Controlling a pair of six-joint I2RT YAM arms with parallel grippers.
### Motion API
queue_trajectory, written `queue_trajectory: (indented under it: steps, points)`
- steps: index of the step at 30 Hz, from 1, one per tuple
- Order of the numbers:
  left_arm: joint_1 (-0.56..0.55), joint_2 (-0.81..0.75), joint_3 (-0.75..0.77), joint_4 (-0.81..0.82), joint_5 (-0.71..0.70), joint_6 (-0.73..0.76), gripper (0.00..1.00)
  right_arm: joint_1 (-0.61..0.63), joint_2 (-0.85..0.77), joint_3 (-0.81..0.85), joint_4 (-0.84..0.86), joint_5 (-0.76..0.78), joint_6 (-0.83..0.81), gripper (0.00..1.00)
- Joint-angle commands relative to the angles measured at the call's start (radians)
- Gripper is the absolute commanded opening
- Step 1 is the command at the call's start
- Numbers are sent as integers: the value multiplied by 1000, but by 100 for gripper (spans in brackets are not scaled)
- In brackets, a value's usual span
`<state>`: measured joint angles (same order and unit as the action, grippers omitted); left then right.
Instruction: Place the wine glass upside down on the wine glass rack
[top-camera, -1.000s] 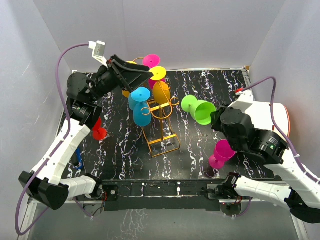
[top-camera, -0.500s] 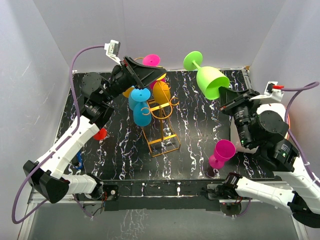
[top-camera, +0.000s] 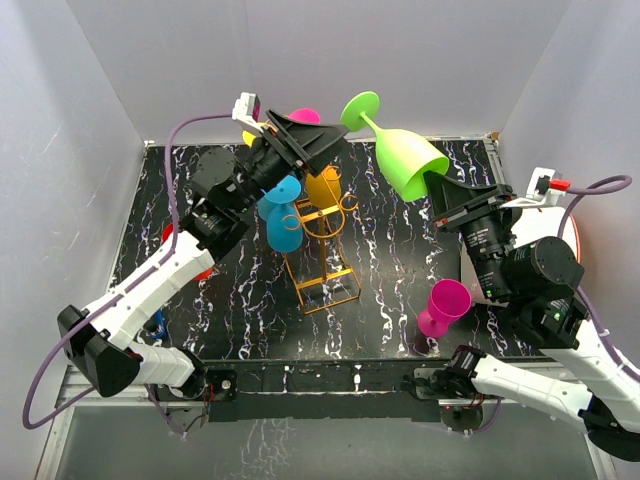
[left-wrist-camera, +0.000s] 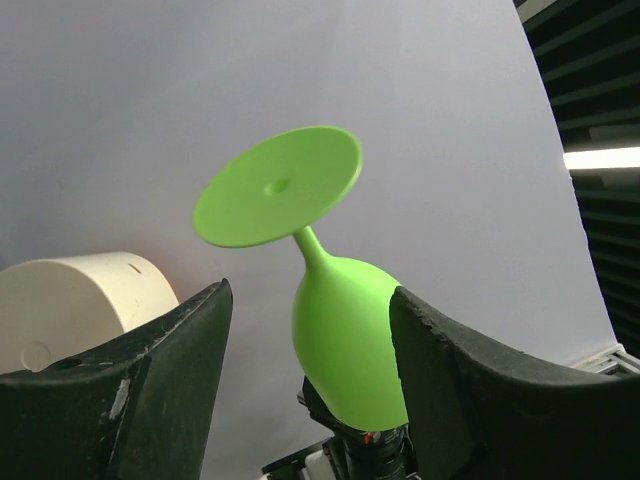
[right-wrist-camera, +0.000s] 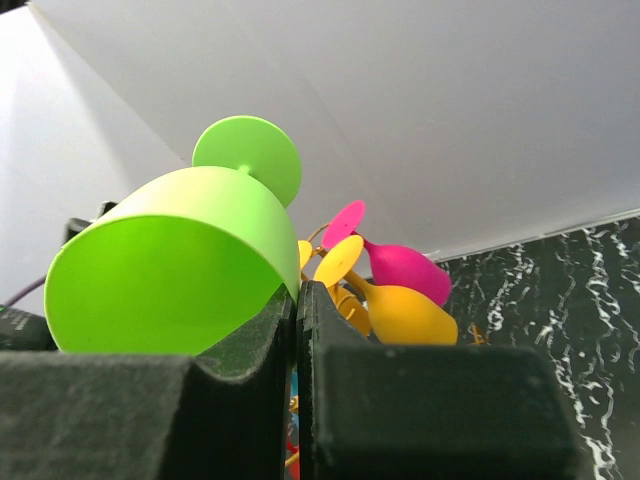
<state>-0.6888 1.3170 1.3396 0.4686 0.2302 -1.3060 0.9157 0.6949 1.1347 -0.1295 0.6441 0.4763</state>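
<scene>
A green wine glass (top-camera: 410, 160) is held in the air, tilted with its foot (top-camera: 360, 105) up and to the left. My right gripper (top-camera: 440, 190) is shut on its rim, seen up close in the right wrist view (right-wrist-camera: 297, 300) with the bowl (right-wrist-camera: 170, 270) to the left. My left gripper (top-camera: 318, 143) is open and empty beside the foot. Its fingers (left-wrist-camera: 170, 390) frame the green glass (left-wrist-camera: 345, 340) without touching it. The golden wire rack (top-camera: 325, 270) stands mid-table with blue (top-camera: 283, 215), orange (top-camera: 322, 185) and magenta (top-camera: 303, 117) glasses hanging upside down.
A magenta glass (top-camera: 443, 305) stands upright on the table near my right arm. A red glass (top-camera: 200, 268) sits half hidden under my left arm. White walls enclose the table on three sides. The hung orange (right-wrist-camera: 400, 312) and magenta (right-wrist-camera: 400, 268) glasses show beyond my right fingers.
My right gripper has lifted the green glass nearly straight up. My left gripper has moved right toward the glass's foot.
</scene>
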Motion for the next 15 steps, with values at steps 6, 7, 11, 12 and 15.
queue_trajectory:
  steps: [6,7,11,12,15]
  points:
    - [-84,-12,-67,199,-115,1,71,5,-9,-37,137,-130,39,0]
    - [-89,-11,-73,223,-114,7,71,5,-8,-39,137,-137,44,0]
    - [-99,-1,-76,214,-126,-5,63,5,-3,-51,149,-169,59,0]
    - [-99,0,-85,229,-133,-17,59,5,-2,-54,153,-178,60,0]
    - [-100,7,-110,283,-150,-45,49,4,1,-58,156,-198,62,0]
